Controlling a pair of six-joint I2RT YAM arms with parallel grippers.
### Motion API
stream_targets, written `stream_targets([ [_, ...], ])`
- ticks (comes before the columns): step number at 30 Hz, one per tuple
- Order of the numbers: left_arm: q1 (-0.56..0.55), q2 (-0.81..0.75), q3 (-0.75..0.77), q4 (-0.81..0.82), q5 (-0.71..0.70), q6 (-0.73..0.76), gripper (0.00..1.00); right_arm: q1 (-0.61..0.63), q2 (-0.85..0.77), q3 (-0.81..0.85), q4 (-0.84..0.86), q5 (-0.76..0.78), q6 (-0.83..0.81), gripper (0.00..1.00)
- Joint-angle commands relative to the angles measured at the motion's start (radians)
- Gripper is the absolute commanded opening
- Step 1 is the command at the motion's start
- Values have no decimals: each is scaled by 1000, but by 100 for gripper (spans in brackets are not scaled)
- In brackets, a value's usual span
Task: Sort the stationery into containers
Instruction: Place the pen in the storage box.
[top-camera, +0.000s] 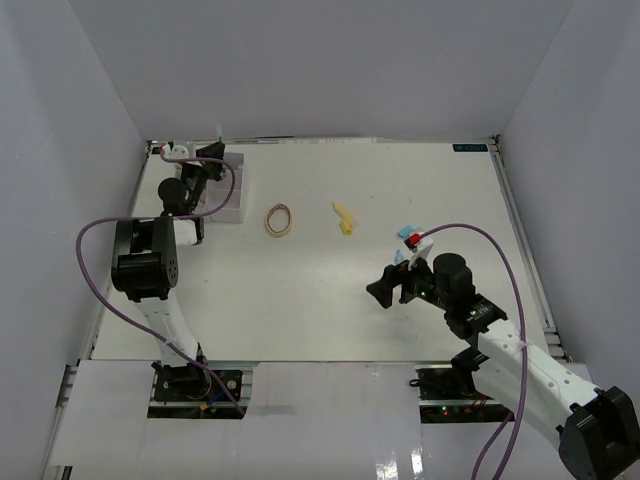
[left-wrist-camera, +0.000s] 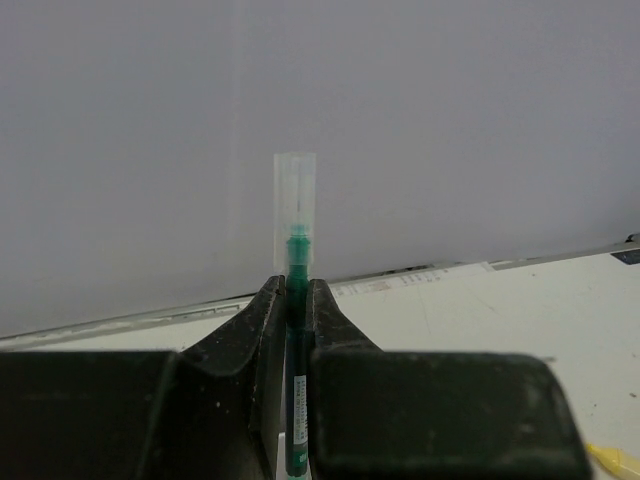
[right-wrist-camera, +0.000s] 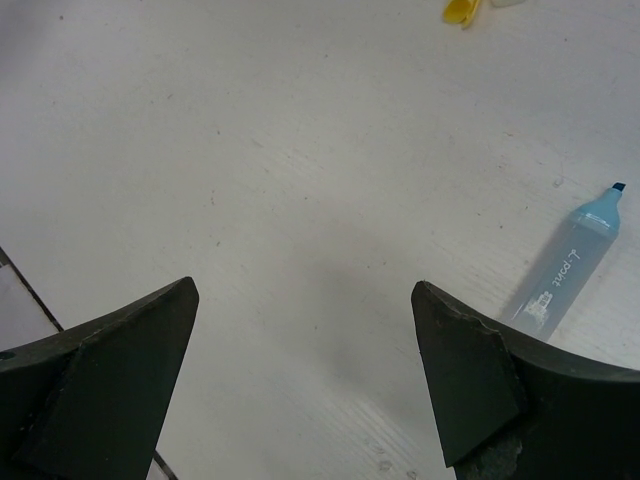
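White table (top-camera: 300, 300), plain white walls, tray (top-camera: 238, 205) at the far left. Working left to right from the tray:

- Left gripper (left-wrist-camera: 293, 300) is above the tray, clamped tight on a green pen (left-wrist-camera: 297, 255). The pen stands upright between the jaws, clear cap on top. I read this as mid-drop-off, with the pen not yet released.
- The arm hides most of the tray from above, so I can't tell what's in it or which compartment the pen is over.
- Just right of the tray: tan ring (top-camera: 279, 220), flat on the table, unsorted.
- Further right: yellow piece (top-camera: 344, 218), loose and unsorted.
- Well right of the tray: light blue marker (right-wrist-camera: 562, 262), lying on the table beside the right finger.
- Right gripper (right-wrist-camera: 304, 290) is low over bare table with its jaws spread wide, holding nothing and touching nothing.

My call is that one pen is in hand and at least three items are left out. The marker looks like the right arm's nearest pick.
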Motion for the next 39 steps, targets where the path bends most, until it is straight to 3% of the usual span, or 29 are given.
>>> stream_targets([
  [1,9,18,50,323,46,-19,0,-5,28,-2,66,-35,-24,93],
  [20,25,191,277,368,152,-24,0,-10,119,6,100,-107,-48,93],
  [34,38,295,322,386,215,-27,0,-11,122,3,102,-118,-53,94],
  [39,53,318,308,461,236,-73,0,-10,123,3,100,-116,-55,94],
])
